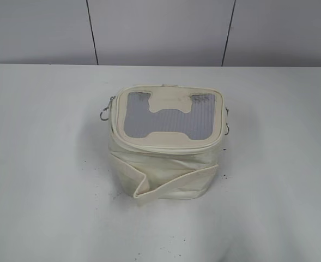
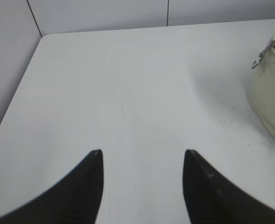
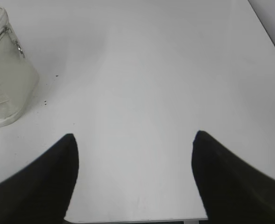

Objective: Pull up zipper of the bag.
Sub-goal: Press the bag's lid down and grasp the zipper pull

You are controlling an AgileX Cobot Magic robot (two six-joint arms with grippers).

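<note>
The bag (image 1: 165, 144) stands upright near the middle of the desk (image 1: 46, 164), its grey window top facing up and its flat strap (image 1: 174, 185) folded across the front. The zipper (image 1: 165, 146) runs around the top rim (a metal ring pull (image 1: 104, 113) hangs at the bag's left side). The left tool (image 2: 143, 154), part open, and the right tool (image 3: 135, 136), spread wide, both hover over bare desk, well apart from the bag.
</note>
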